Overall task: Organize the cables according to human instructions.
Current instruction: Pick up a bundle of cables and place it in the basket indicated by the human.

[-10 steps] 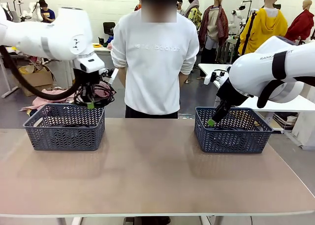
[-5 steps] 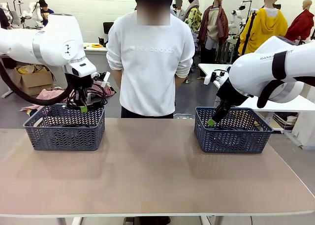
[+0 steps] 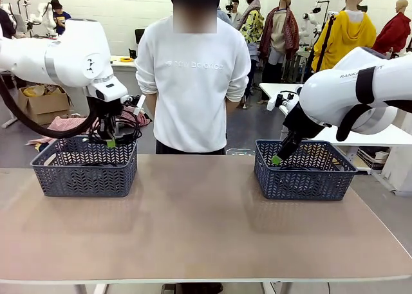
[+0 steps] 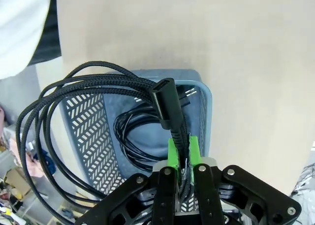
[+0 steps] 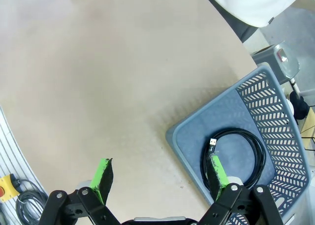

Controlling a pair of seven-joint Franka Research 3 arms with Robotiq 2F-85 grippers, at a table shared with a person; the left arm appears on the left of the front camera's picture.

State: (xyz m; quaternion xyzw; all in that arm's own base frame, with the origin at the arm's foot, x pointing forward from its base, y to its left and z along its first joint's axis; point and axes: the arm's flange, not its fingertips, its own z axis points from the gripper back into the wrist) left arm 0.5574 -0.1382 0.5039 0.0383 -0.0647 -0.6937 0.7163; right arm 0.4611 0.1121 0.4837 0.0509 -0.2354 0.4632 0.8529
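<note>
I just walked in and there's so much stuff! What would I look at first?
Probably the left gripper, shut on a coiled black cable that it holds over the left basket, where another cable already lies. Across the table, the right gripper hangs open above the right basket, with one coiled cable inside. A person in a white top stands at the far side.
</note>
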